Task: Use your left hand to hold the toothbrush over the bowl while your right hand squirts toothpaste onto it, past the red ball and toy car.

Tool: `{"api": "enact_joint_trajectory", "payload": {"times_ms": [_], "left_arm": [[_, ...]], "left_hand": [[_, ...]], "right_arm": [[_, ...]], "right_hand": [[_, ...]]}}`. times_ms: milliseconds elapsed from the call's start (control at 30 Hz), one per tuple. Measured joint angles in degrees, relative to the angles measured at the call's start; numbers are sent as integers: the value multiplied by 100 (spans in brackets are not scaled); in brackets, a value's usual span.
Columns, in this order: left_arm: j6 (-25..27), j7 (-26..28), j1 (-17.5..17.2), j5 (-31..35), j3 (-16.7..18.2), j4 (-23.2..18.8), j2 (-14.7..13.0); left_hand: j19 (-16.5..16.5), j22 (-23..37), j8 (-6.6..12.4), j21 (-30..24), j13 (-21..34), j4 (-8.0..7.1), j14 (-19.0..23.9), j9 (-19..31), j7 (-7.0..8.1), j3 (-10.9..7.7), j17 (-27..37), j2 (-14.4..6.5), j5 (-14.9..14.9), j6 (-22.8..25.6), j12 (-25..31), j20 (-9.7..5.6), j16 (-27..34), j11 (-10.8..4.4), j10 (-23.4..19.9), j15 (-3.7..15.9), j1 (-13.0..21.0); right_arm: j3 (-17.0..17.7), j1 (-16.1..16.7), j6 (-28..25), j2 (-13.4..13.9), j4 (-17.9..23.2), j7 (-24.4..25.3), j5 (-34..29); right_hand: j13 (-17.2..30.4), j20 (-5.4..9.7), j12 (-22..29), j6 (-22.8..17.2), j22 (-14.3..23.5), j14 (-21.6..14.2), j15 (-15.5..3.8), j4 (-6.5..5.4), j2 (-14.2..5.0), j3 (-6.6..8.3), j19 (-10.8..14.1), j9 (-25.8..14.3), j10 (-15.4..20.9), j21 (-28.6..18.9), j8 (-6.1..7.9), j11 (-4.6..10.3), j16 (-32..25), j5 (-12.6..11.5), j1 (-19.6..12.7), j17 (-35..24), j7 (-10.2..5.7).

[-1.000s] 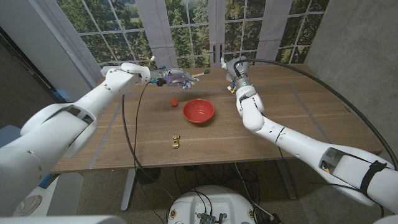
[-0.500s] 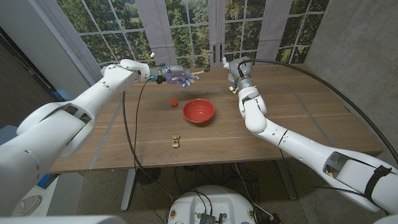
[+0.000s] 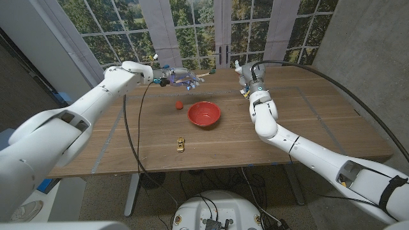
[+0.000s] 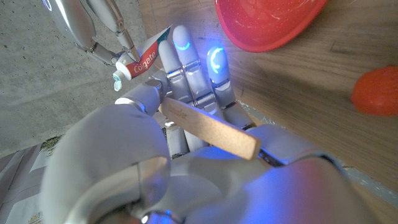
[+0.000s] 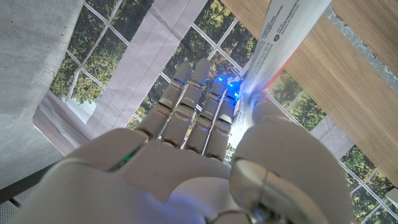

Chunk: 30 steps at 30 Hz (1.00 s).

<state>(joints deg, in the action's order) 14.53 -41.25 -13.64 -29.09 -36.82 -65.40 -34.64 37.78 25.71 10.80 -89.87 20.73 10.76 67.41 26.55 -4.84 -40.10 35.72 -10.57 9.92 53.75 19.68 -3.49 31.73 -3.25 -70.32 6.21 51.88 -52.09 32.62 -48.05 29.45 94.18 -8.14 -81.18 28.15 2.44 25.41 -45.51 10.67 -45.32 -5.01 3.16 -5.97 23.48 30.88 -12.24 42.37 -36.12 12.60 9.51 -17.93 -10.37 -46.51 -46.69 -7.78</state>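
Fingers [image 4: 186, 118] around toothbrush [image 4: 208, 129], beside bowl [image 4: 267, 22]

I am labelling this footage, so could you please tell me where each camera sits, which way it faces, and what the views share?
Head view: above, looking down the table; both arms, left hand, right hand.
Left wrist view: behind the left hand gripping the toothbrush; bowl and red ball beyond.
Right wrist view: behind the right hand holding the toothpaste, facing windows.
Shared: toothpaste in both wrist views.

Wooden counter [image 3: 319, 121] stands before far paned windows [image 3: 192, 32] showing trees; grey wall [image 3: 364, 45] at right.
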Motion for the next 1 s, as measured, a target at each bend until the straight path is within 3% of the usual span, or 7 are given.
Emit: {"api": "enact_joint_trajectory", "payload": {"times_ms": [667, 1000], "left_arm": [[476, 419, -439, -309, 203, -911, -461], [613, 564, -634, -397, 291, -1293, -673]], "left_hand": [[0, -19, 2, 0, -1, 0, 2, 1, 0, 0, -1, -8, 0, 0, 0, 0, -40, -1, 1, -2, -8], [0, -22, 2, 0, -1, 0, 3, 1, 0, 0, -2, -8, 0, 0, 0, 0, -40, -1, 1, -3, -8]], "right_arm": [[269, 424, -249, 274, 352, -447, -198], [325, 512, -300, 302, 358, -675, -359]], "right_hand": [[-81, 0, -107, 0, 1, -1, 0, 24, -66, -24, 0, -1, 31, -44, 37, -31, 0, 0, 68, 26, 0], [-125, 0, -173, 0, 1, -1, 0, 47, 0, -47, 0, -2, 65, -44, 37, -59, 0, 0, 136, 25, 0]]}}
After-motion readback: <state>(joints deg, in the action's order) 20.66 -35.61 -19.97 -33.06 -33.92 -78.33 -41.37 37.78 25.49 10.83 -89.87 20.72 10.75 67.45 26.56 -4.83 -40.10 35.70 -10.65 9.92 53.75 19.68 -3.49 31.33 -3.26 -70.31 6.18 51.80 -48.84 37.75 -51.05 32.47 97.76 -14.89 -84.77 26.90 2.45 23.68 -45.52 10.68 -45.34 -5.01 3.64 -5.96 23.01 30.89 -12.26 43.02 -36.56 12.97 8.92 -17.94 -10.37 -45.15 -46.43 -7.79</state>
